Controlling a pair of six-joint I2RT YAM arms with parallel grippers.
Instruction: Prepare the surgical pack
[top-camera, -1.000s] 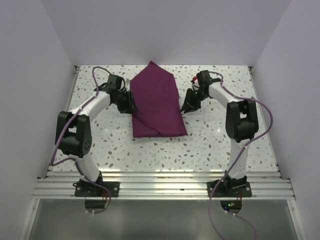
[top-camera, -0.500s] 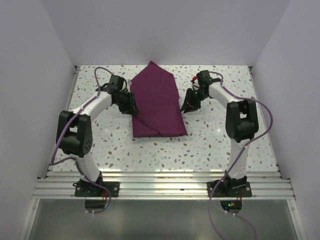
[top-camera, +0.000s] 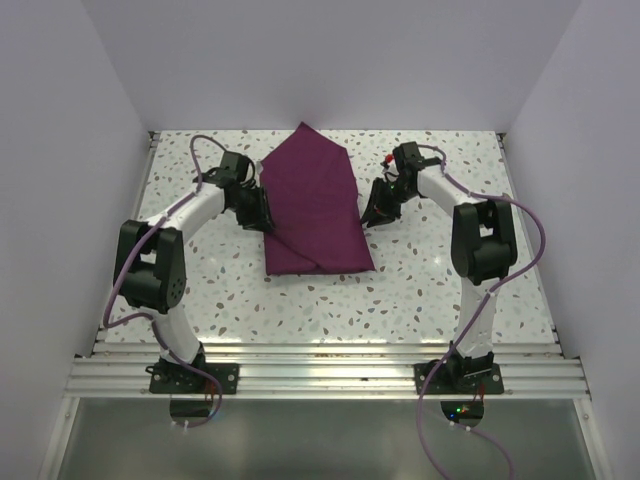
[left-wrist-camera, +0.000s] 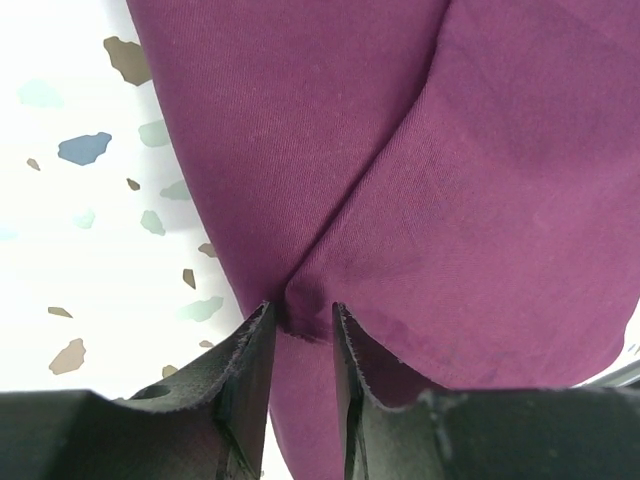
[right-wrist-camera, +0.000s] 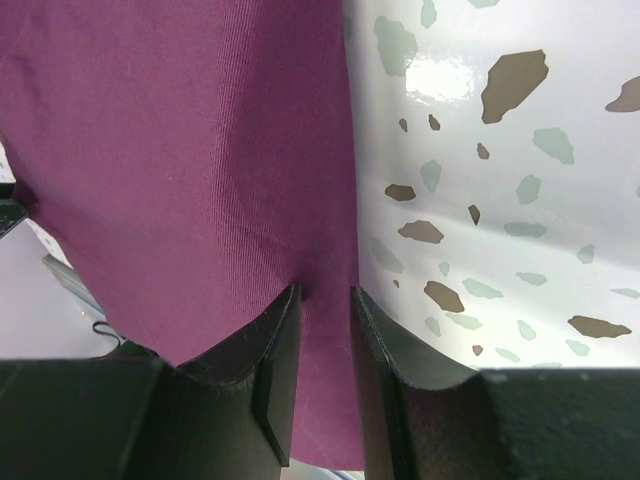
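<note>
The surgical pack shows only as a plum-purple cloth (top-camera: 315, 205), folded into a long bundle at the middle back of the table; what it wraps is hidden. My left gripper (top-camera: 262, 212) is at its left edge. In the left wrist view a raised fold of the cloth (left-wrist-camera: 450, 150) runs into the narrow gap of the left gripper (left-wrist-camera: 303, 320) and puckers there. My right gripper (top-camera: 372, 212) is at the right edge. In the right wrist view the right gripper (right-wrist-camera: 325, 300) stands part open at the cloth's (right-wrist-camera: 180, 150) border, which lies between the fingertips.
The speckled white table (top-camera: 440, 270) is walled on the left, right and back. An aluminium rail (top-camera: 320, 375) with both arm bases runs along the near edge. A small red part (top-camera: 388, 158) sits on the right wrist.
My left gripper has edged slightly farther onto the cloth's left edge and its jaws have narrowed on the fold. The right arm and the cloth have held still.
</note>
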